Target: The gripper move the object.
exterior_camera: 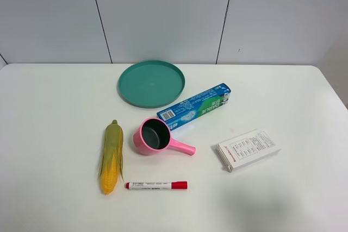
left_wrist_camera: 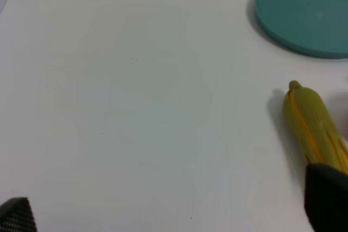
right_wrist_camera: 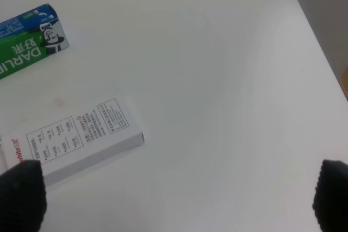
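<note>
The marker pen [exterior_camera: 156, 185], white with a red cap and red tail, lies flat near the table's front edge, cap to the right, just right of the corn's tip. It shows in neither wrist view. No gripper shows in the exterior high view. My left gripper [left_wrist_camera: 171, 210] is open and empty, with dark fingertips [left_wrist_camera: 16, 215] at the frame's corners, above bare table beside the corn [left_wrist_camera: 314, 126]. My right gripper [right_wrist_camera: 178, 196] is open and empty, over the table next to the white box [right_wrist_camera: 76, 145].
A corn cob [exterior_camera: 111, 157] lies left of the pen. A pink scoop [exterior_camera: 157, 137], a blue-green toothpaste box [exterior_camera: 196, 107] and a teal plate [exterior_camera: 151, 83] lie behind it. A white carton [exterior_camera: 248, 149] lies at the right.
</note>
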